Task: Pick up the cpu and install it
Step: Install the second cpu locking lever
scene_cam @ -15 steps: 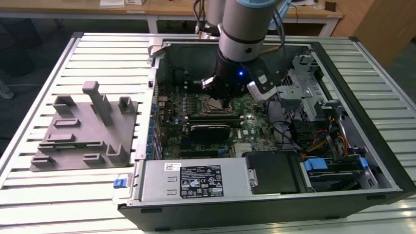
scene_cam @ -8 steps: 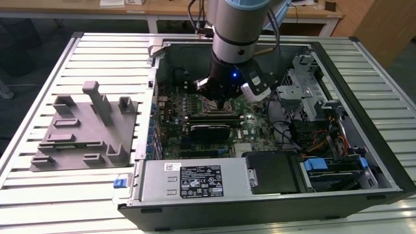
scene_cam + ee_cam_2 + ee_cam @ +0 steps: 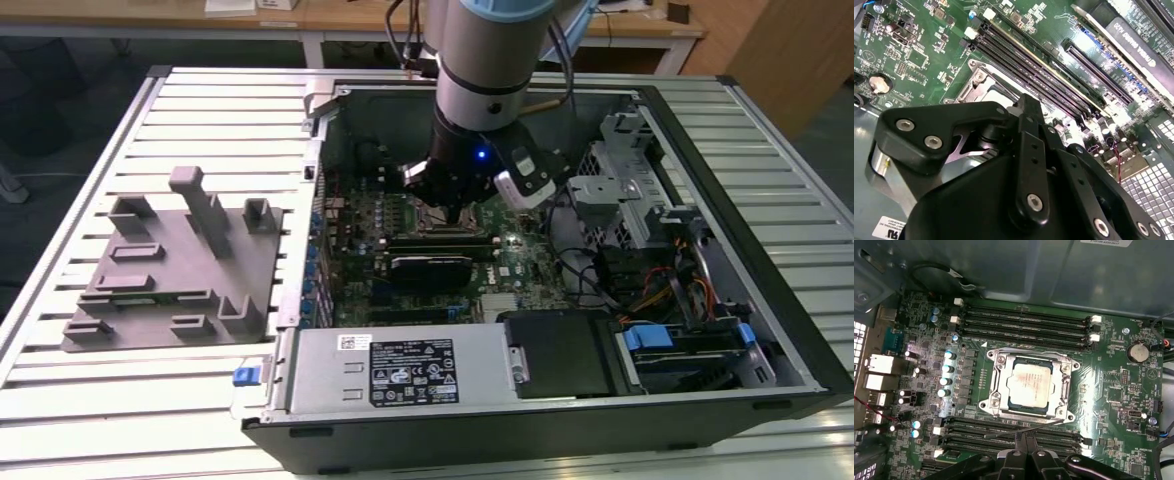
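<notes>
Cpu (image 3: 1028, 386) sits seated in the metal-framed socket (image 3: 995, 360) on the green motherboard (image 3: 1134, 405), as we see in the first wrist view. Black memory slots (image 3: 1024, 322) flank the socket on two sides, and a coin battery (image 3: 1138, 352) lies near. We see the gripper (image 3: 1026, 452) just beside the socket, holding nothing; its fingers are closed. In the exterior view the arm (image 3: 487, 70) hangs inside the open computer case (image 3: 747, 250), with a grey moulded tray (image 3: 174, 270) well apart on the table (image 3: 80, 400).

I can make out little print clearly: the white label (image 3: 412, 371) on the metal box beside the tool (image 3: 451, 205) and the motherboard (image 3: 1114, 390) markings are too small.
</notes>
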Robot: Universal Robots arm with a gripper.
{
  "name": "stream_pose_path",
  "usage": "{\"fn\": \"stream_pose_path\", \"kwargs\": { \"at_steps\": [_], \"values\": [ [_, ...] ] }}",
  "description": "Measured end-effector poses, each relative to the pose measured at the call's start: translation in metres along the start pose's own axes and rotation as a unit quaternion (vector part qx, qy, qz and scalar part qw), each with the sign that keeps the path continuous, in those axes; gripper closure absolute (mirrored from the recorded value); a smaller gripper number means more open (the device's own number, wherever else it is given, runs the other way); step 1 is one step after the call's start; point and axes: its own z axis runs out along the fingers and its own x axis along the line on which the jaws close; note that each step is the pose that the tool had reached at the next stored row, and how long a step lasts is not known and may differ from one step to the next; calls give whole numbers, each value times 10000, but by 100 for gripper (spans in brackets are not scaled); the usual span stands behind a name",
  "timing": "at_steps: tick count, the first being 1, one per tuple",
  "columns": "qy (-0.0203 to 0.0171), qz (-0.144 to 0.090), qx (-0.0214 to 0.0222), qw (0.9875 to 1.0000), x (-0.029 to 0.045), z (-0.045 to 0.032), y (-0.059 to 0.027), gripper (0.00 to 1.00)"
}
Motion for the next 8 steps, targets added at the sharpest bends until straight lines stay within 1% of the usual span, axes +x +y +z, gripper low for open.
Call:
{"fn": "stream_pose_path", "kwargs": {
  "at_steps": [8],
  "values": [
    [1, 1, 1, 10000, 7, 12, -1, 89]
  ]
}}
